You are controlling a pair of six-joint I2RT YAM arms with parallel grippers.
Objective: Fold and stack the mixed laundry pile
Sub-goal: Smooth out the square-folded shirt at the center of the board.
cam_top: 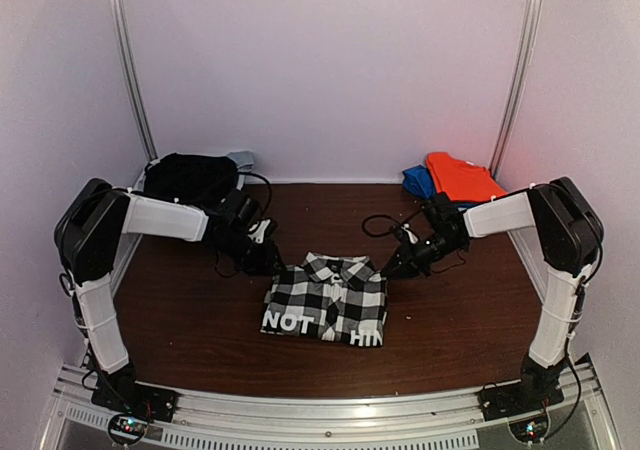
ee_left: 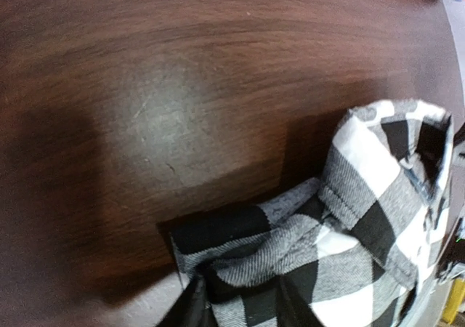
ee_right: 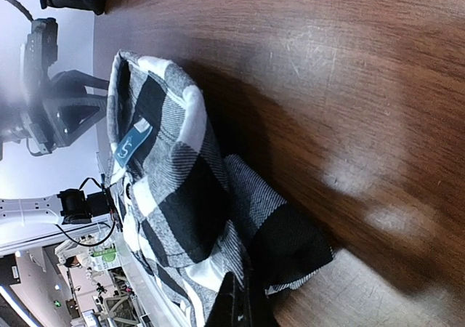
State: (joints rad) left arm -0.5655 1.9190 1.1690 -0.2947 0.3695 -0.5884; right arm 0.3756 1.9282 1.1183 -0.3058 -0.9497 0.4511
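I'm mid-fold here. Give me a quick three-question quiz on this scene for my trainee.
1. True or false: the orange garment lies at the table's far right corner.
2. The right gripper pinches: A) checked shirt, B) orange garment, C) blue cloth.
3. Fill in: the black garment lies at the far ___ corner.
Key: 1 true; 2 A; 3 left.

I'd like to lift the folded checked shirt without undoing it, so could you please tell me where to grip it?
Probably its two far corners beside the collar: left gripper low from the left, right gripper from the right. The checked shirt lies flat, folded square, and those corners bunch up off the table, offering thick edges to pinch.
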